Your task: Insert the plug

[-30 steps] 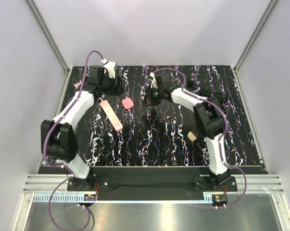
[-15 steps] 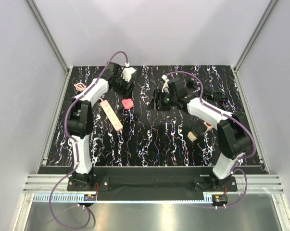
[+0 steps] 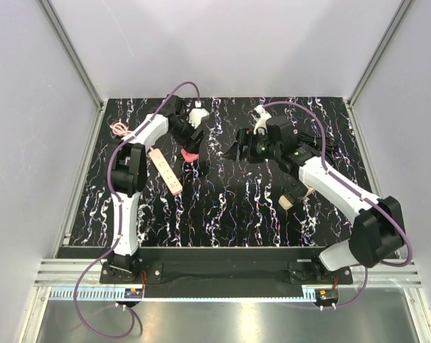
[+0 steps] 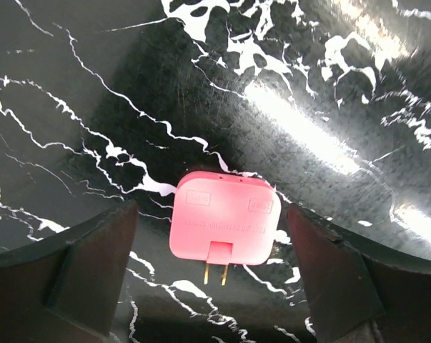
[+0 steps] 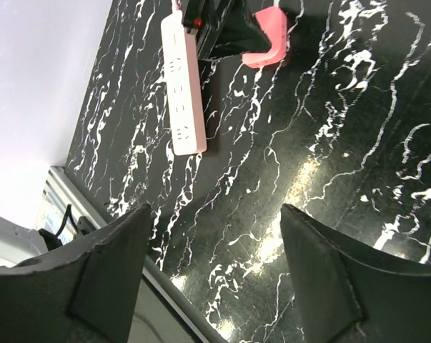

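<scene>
Presently, by item, left claw first.

1. Left claw (image 4: pixel 209 239): jaws spread wide, holding nothing. Its two dark fingers (image 4: pixel 93 268) stand at 9 and 3 o'clock of the plug, apart from it on both sides.

2. Plug (image 4: pixel 224 227): pinkish-red, rounded corners, lying flat on the table (image 4: pixel 329 78) between those fingers. Two metal prongs point to 6 o'clock in my left wrist view. From above, the plug (image 3: pixel 189 154) sits at about 9 to 10 o'clock of the table's middle, partly under my left claw (image 3: pixel 194 145).

3. Right claw (image 5: pixel 215 246): jaws also wide apart, nothing between them, hanging above bare tabletop. From above, it (image 3: pixel 237 151) is at 3 o'clock of the plug, apart from it. In my right wrist view the plug (image 5: pixel 271 44) shows at 12 o'clock, its left part hidden by my left claw's dark body.

4. Power strip (image 3: pixel 165 170): pale, long and narrow, flat on the table just at 8 o'clock of the plug, running from 11 to 5 o'clock. It touches neither the plug nor either claw. The right wrist view shows it (image 5: pixel 183 93) at 11 o'clock, sockets facing up.

5. Tan block (image 3: pixel 288 201): on the table beside my right forearm, at 4 o'clock of the right claw.

6. Black cable (image 3: pixel 321 143): bundled at 2 o'clock of the table.

7. Pink cord (image 3: pixel 119 129): coiled at the 10 o'clock corner.
</scene>
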### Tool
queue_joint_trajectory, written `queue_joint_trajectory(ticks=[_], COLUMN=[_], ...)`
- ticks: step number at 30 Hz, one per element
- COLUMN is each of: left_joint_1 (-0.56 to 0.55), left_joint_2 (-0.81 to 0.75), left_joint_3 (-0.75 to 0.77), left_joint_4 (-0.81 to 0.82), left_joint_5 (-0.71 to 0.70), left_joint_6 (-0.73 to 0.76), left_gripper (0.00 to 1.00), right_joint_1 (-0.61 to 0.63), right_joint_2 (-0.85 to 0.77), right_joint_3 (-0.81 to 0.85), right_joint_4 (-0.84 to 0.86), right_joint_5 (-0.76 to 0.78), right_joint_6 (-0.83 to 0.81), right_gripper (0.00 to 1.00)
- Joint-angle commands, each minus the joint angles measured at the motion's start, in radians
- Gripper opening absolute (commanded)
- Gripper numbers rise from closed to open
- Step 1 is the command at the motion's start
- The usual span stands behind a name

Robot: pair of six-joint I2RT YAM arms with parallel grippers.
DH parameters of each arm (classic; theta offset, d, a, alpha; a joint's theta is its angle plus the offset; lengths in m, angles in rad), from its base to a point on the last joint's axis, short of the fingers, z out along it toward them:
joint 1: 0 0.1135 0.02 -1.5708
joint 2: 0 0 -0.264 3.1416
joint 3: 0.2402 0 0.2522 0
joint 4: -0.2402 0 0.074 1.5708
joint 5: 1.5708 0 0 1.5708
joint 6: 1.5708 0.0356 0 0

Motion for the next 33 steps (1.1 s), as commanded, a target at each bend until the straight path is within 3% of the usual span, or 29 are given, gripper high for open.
queue_joint_trajectory(ticks=[1, 14, 26, 32, 33], left_joint_1=[-0.028, -0.081, -0.076, -0.074, -0.073], left_joint_2=[-0.032, 0.041, 0.063, -0.005, -0.021], left_joint_3=[0.023, 0.021, 0.012, -0.081, -0.086], left_joint_4=[-0.008, -0.007, -0.005, -0.008, -0.008], left_joint_5=[-0.048, -0.233, -0.256, -0.229, -0.218], left_joint_6=[0.098, 0.139, 0.138, 0.124, 0.119], left_gripper=[0.92, 0.94, 0.94, 0.83, 0.71], right_joint_1=[0.0, -0.001, -0.007, -0.011, -0.009], right_joint_2=[-0.05, -0.132, -0.179, -0.161, -0.159], right_joint_3=[-0.024, -0.072, -0.084, -0.078, -0.076], right_joint_4=[0.023, 0.008, -0.021, -0.023, -0.023], right_joint_5=[0.043, 0.078, 0.115, 0.111, 0.111], right_joint_6=[-0.01, -0.018, -0.051, -0.044, -0.039], right_gripper=[0.83, 0.9, 0.93, 0.94, 0.95])
